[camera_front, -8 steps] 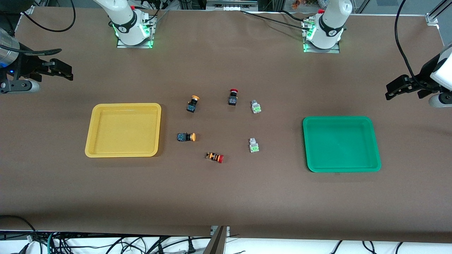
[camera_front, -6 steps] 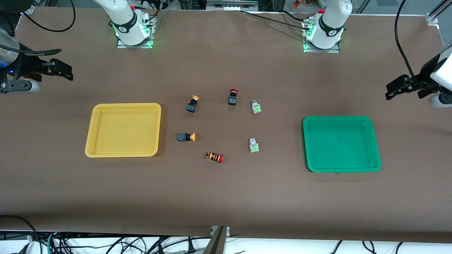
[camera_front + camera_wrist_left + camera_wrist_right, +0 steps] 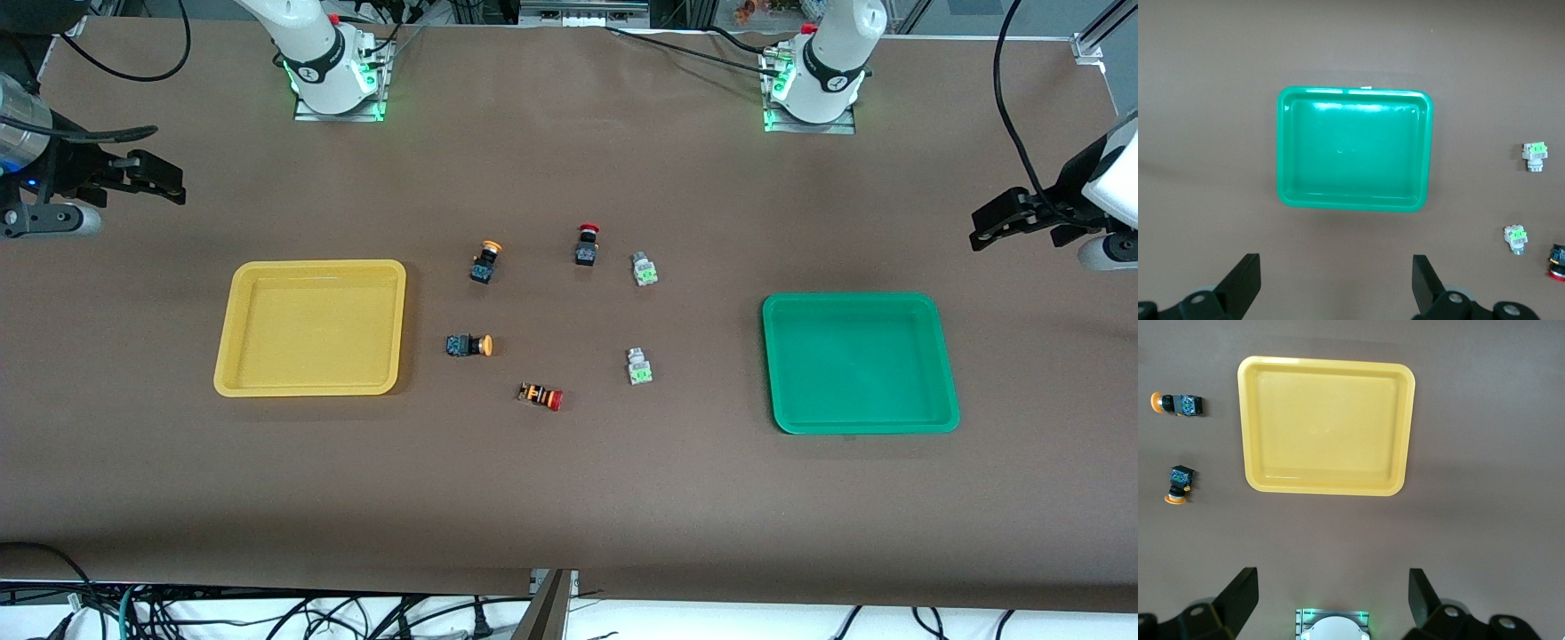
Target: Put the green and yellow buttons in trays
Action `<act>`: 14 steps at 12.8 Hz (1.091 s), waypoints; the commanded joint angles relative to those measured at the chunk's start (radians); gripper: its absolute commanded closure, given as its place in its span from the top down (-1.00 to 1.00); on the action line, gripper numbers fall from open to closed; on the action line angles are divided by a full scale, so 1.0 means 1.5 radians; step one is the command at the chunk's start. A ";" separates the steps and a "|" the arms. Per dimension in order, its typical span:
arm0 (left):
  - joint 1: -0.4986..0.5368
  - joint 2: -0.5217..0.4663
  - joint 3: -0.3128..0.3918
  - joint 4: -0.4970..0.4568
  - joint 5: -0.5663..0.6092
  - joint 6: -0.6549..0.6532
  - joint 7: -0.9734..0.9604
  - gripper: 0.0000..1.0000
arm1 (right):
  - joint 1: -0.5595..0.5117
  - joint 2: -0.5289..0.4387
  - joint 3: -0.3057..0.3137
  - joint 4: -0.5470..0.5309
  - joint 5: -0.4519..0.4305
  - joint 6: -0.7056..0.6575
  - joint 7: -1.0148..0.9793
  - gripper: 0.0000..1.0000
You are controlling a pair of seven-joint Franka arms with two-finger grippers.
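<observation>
Nothing had been picked up yet, so the first job was to reach for a button. Doing it well meant coming straight down over one small switch, squeezing its body and not its cap, and leaving the two red-capped ones alone.

The right gripper [image 3: 147, 178] hung high over the bare brown table at the right arm's end, fingers spread wide and empty. The shallow yellow plastic tray [image 3: 233, 307] lay empty, well apart from it. Beside the tray sat two black-and-blue switches with orange-yellow caps — one [image 3: 485, 261] farther from the front camera, one [image 3: 468, 345] nearer and on its side.

An orange-striped switch with a red cap [image 3: 540, 396] and a black switch with a red cap [image 3: 586, 245] lay in the middle.

Two pale grey switches with lime-green faces [image 3: 644, 268] [image 3: 638, 365] came next, then the shallow green plastic tray [image 3: 775, 356], empty too. The left gripper [image 3: 1005, 222] hung over the table at the left arm's end — wide open, holding nothing, well apart from the green buttons.
</observation>
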 commanded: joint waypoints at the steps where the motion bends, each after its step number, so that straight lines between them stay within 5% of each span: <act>1: 0.004 0.009 -0.003 0.020 -0.015 -0.026 0.005 1.00 | 0.000 0.019 0.002 0.000 -0.008 0.003 0.005 1.00; 4: 0.003 0.020 -0.003 0.015 -0.016 -0.054 0.006 1.00 | 0.006 0.068 0.004 0.000 -0.004 0.010 0.010 1.00; 8: -0.012 0.078 -0.012 -0.003 -0.109 -0.044 -0.049 1.00 | 0.081 0.143 0.008 -0.025 0.030 0.097 0.145 1.00; 14: -0.054 0.094 -0.150 -0.169 -0.110 0.167 -0.222 1.00 | 0.230 0.228 0.013 -0.118 0.062 0.279 0.446 1.00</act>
